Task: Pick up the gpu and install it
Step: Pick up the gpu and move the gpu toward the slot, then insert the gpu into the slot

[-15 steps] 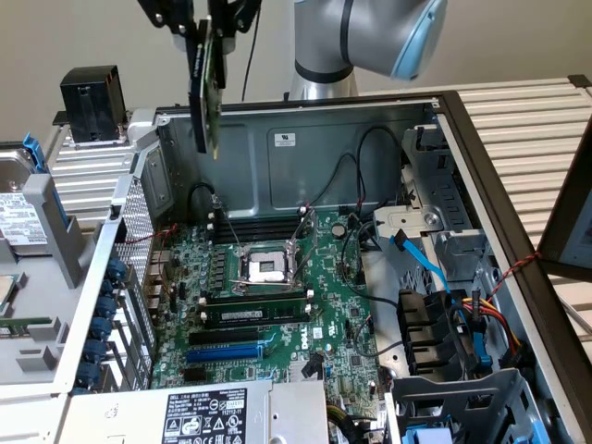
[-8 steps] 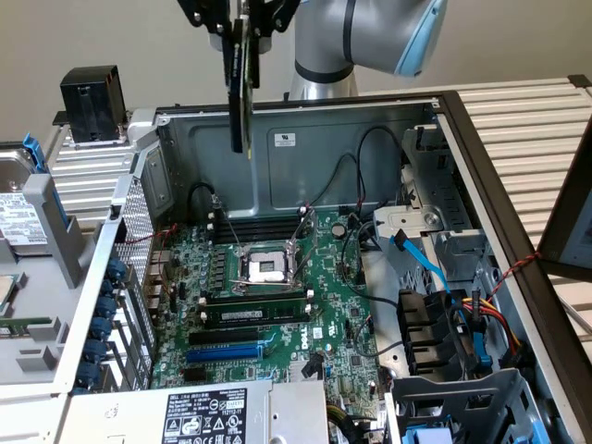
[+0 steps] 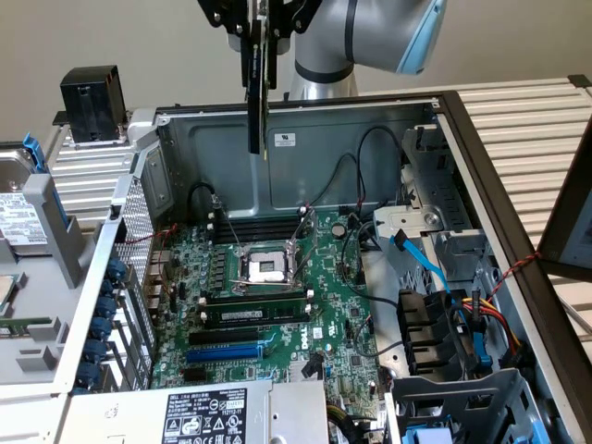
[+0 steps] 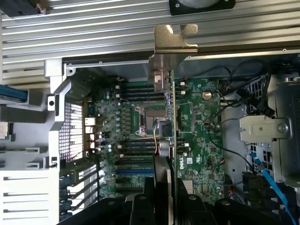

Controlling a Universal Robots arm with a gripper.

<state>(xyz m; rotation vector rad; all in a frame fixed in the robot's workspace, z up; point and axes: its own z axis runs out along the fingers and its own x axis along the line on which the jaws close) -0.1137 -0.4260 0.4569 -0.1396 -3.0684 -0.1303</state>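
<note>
The gpu (image 3: 258, 92) hangs edge-on from my gripper (image 3: 260, 37), which is shut on its upper end. It is held in the air above the back wall of the open computer case (image 3: 314, 148), well above the green motherboard (image 3: 314, 277). In the wrist view the gpu (image 4: 170, 117) runs as a thin edge away from my gripper (image 4: 168, 197), with its silver end bracket (image 4: 174, 40) at the far end. Under it lie the CPU socket (image 4: 152, 119) and the motherboard (image 4: 199, 136). A blue expansion slot (image 3: 227, 352) lies near the front of the motherboard.
Black cables (image 3: 356, 213) and a blue cable (image 3: 421, 264) cross the case's right side by the drive cage (image 3: 462, 388). The power supply (image 3: 203, 412) fills the front. A hard drive (image 3: 18, 217) and a black block (image 3: 92, 102) sit outside on the exterior view's left.
</note>
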